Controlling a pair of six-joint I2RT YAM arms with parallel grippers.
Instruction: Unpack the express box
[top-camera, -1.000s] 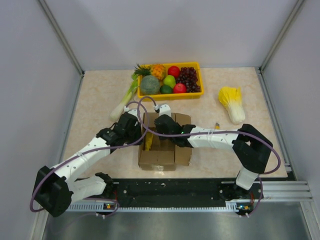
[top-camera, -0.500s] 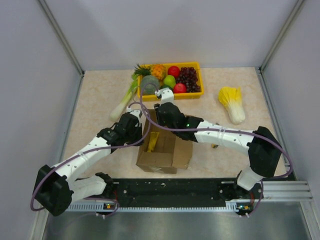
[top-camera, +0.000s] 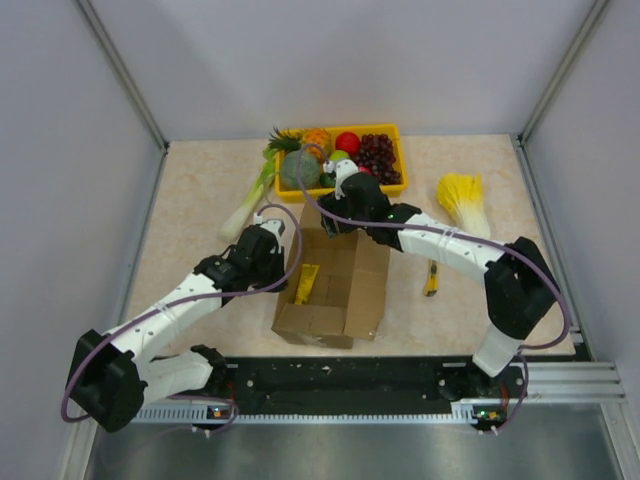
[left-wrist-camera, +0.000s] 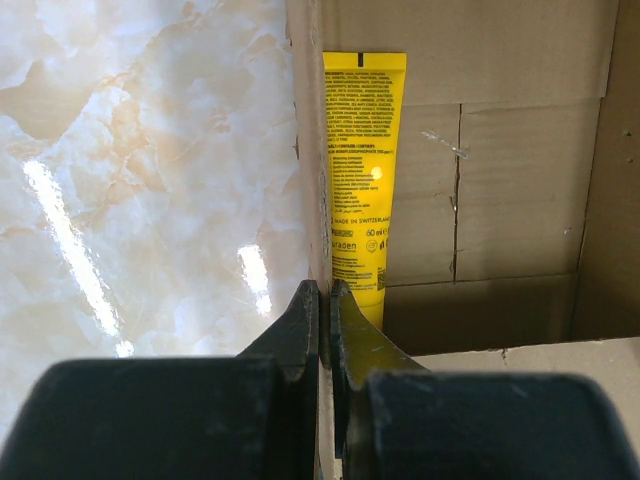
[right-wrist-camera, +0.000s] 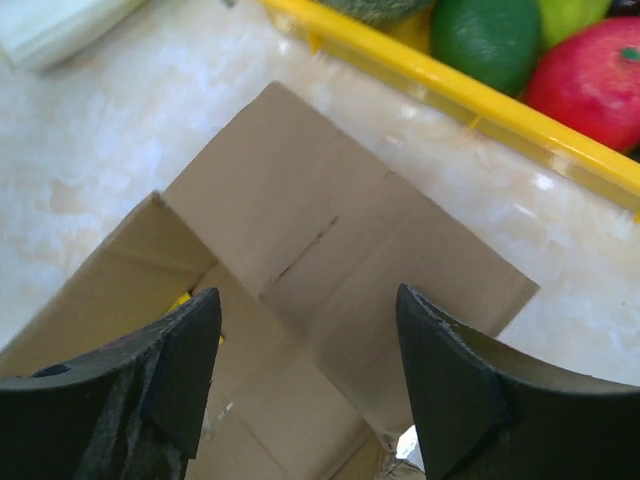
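Note:
The express box is a brown cardboard carton lying open in the middle of the table, flaps spread. A yellow tube lies inside along its left wall. My left gripper is shut on that left wall. In the left wrist view the thin cardboard edge runs between the closed fingers of the left gripper, with the tube just beyond on the box floor. My right gripper hovers open over the box's far flap, and nothing lies in the gap of the right gripper.
A yellow tray of fruit stands behind the box, its rim close past the far flap. A leek lies at the back left, a yellow cabbage at the back right. A yellow box cutter lies right of the box.
My right gripper has opened and moved from over the box's middle to its far flap, towards the tray. The flaps have spread open. My left gripper has shut on the left wall.

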